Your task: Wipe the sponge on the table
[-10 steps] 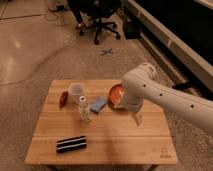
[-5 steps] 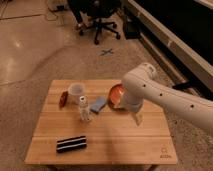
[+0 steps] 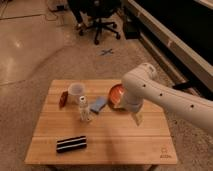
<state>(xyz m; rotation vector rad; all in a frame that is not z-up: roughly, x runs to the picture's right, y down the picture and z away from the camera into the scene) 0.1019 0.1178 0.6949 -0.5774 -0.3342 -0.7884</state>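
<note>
Gripper: the gripper (image 3: 136,119) hung well above the table (image 3: 115,142), pointing down, just off the near side of the orange bowl (image 3: 116,95). It was open.
Hold: the sponge was not in it; they were apart.
Arm: the white arm came in from the side opposite to the cup and bent over the bowl, hiding a part of it.
Sponge: the sponge (image 3: 98,104) lay flat on the table, just beside the bowl, on the side toward the white cup (image 3: 76,91).
Direction: from the gripper, the sponge lay across the near edge of the bowl, toward the cup side and a little farther back.
Long axis: diagonal, the far end pointing to the bowl, the near end to the clear bottle (image 3: 84,111).
Obstacle: in my judgement, the bottle stood close to the near end of the sponge and could be knocked.
Stage: this fitted a sponge waiting to be taken as well as one put down after wiping.
</note>
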